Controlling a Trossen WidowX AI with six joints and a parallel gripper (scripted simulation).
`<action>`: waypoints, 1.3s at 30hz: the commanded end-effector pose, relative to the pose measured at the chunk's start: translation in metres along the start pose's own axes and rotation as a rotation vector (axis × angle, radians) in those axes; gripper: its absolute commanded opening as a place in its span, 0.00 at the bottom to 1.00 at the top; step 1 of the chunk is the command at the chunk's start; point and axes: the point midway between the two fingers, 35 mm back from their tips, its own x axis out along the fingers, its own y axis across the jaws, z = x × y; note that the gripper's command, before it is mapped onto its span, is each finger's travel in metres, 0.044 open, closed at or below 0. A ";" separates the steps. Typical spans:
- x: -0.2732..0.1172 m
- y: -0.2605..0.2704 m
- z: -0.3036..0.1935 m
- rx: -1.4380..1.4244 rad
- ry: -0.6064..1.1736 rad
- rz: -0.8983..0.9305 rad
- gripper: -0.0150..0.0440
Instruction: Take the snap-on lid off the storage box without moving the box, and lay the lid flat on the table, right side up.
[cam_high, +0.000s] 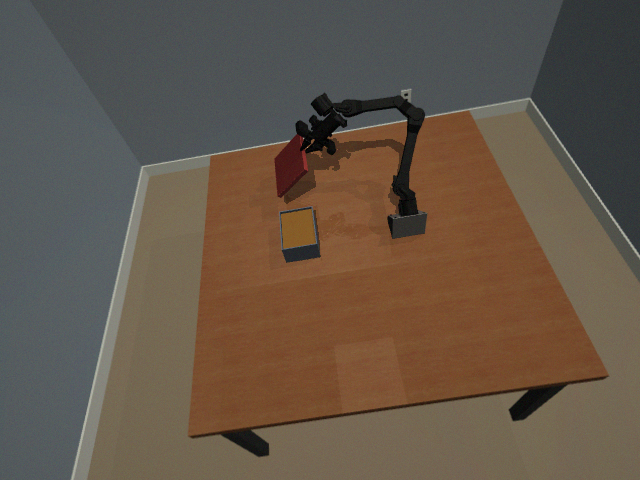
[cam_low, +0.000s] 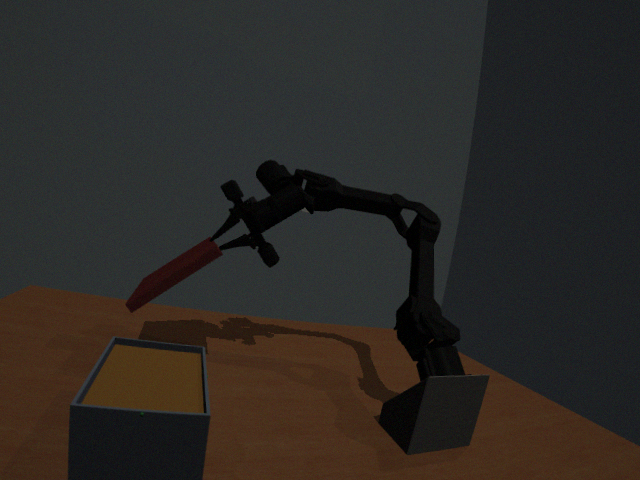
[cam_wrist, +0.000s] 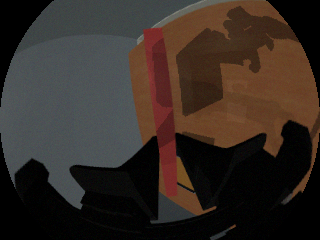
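Note:
The red lid (cam_high: 290, 166) (cam_low: 173, 273) (cam_wrist: 161, 90) is held in the air above the table, tilted steeply with its far side pointing down. My gripper (cam_high: 303, 146) (cam_low: 216, 243) (cam_wrist: 167, 172) is shut on the lid's near edge, one finger on each side. The blue-grey storage box (cam_high: 301, 253) (cam_low: 136, 439) stands upright on the table, open at the top, with an orange-yellow surface inside. In the top view the lid is beyond the box, toward the wall, and not touching it. A small part of the box's inside shows between the fingers in the wrist view.
The wooden table (cam_high: 413, 320) (cam_low: 289, 413) carries the box and the arm's grey base (cam_high: 408, 225) (cam_low: 448, 413), which is to the right of the box. The table's back edge runs along the wall behind the lid. Shadows of the lid and arm fall on the table.

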 end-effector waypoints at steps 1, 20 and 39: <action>-0.002 0.003 0.004 -0.003 0.004 0.014 0.25; 0.010 -0.011 0.000 -0.003 0.003 0.014 0.25; 0.019 -0.023 0.000 -0.004 0.002 0.015 0.25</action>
